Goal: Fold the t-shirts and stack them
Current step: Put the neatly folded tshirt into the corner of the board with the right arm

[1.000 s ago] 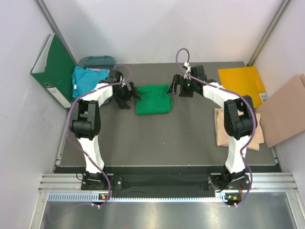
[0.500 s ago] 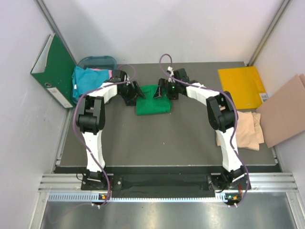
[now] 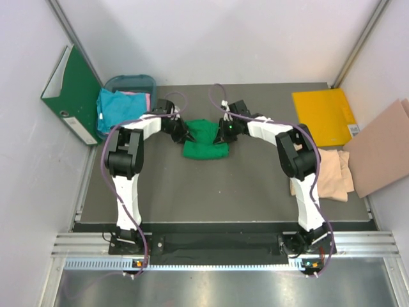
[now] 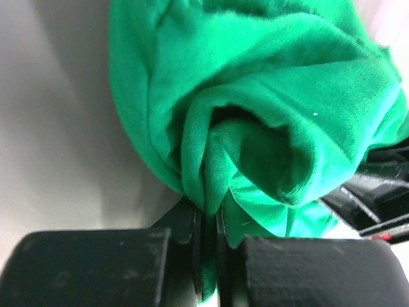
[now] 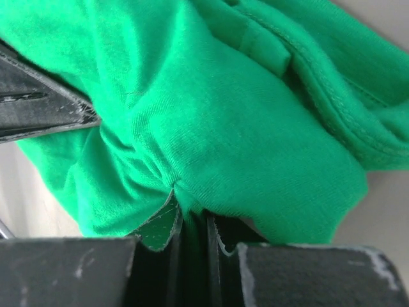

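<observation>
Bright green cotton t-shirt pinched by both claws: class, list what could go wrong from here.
1. The left claw and right claw each pinch only a thin pleat of the bright green cotton t-shirt; it may slip out when pulled.
2. The cloth is bunched between them, so the fold may come out crumpled.
3. The claws sit close together and could collide.

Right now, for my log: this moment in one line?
left gripper shut on green t-shirt; right gripper shut on green t-shirt; t-shirt bunched
</observation>
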You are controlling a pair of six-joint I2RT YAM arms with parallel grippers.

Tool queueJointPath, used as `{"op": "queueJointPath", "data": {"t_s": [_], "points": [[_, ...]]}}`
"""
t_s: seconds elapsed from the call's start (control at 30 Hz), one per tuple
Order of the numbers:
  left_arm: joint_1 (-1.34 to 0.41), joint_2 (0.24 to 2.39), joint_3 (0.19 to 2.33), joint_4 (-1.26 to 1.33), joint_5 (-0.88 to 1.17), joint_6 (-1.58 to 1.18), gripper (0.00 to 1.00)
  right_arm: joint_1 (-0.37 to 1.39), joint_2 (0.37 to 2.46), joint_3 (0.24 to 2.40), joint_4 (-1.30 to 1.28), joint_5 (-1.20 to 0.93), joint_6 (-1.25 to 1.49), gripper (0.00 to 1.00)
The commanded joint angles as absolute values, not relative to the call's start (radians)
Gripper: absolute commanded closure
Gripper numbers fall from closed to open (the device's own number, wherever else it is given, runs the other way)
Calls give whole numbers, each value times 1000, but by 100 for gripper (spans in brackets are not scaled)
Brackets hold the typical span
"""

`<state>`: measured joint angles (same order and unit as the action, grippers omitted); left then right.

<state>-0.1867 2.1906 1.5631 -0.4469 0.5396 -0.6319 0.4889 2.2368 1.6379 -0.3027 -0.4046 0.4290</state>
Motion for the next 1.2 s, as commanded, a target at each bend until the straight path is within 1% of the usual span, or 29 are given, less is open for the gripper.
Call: {"op": "queueJointPath", "data": {"t_s": [0.0,0.13,0.27,0.4,0.43,0.47,0.5,0.53,0.57,0.6,0.67,0.7,0.77,0.8,0.87,1.0,1.07,1.1,1.17], "points": [[-247,2116,1410,-558,543,-572,100,500,2112,1477,-500,-339,351,98],[-293,2060,1300,-564,606,-569,100,500,2008,1329,-535,-293,338,98],[-391,2051,1278,-615,629,-548,100,500,1898,1214,-568,-258,336,97],[-449,2036,1250,-629,612,-546,100,500,1842,1123,-561,-241,337,96],[-454,2031,1247,-635,614,-545,98,500,1838,1105,-560,-232,339,95],[-457,2017,1249,-646,603,-538,82,500,1830,1098,-561,-230,337,93],[-456,2008,1253,-682,592,-532,29,500,1825,1098,-566,-224,334,81],[-456,1996,1256,-705,569,-525,1,500,1815,1095,-569,-218,330,72],[-457,1956,1261,-724,555,-499,1,503,1775,1095,-571,-207,327,63],[-456,1932,1270,-747,533,-483,1,505,1747,1094,-574,-190,324,42],[-456,1835,1285,-807,461,-450,1,505,1644,1095,-597,-126,322,21],[-457,1798,1308,-836,430,-443,1,505,1611,1109,-615,-65,324,1],[-457,1682,1331,-844,381,-434,1,503,1519,1123,-662,-17,322,0],[-459,1649,1359,-842,358,-434,1,502,1494,1137,-676,45,324,0],[-466,1593,1385,-819,347,-440,1,491,1442,1146,-712,80,319,0],[-482,1594,1451,-758,383,-482,1,466,1408,1134,-748,168,325,0],[-485,1629,1466,-746,417,-509,1,462,1427,1132,-790,224,331,0],[-488,1640,1466,-741,425,-518,1,460,1439,1135,-831,294,331,0],[-497,1654,1465,-718,433,-528,1,460,1486,1138,-879,365,334,0]]}}
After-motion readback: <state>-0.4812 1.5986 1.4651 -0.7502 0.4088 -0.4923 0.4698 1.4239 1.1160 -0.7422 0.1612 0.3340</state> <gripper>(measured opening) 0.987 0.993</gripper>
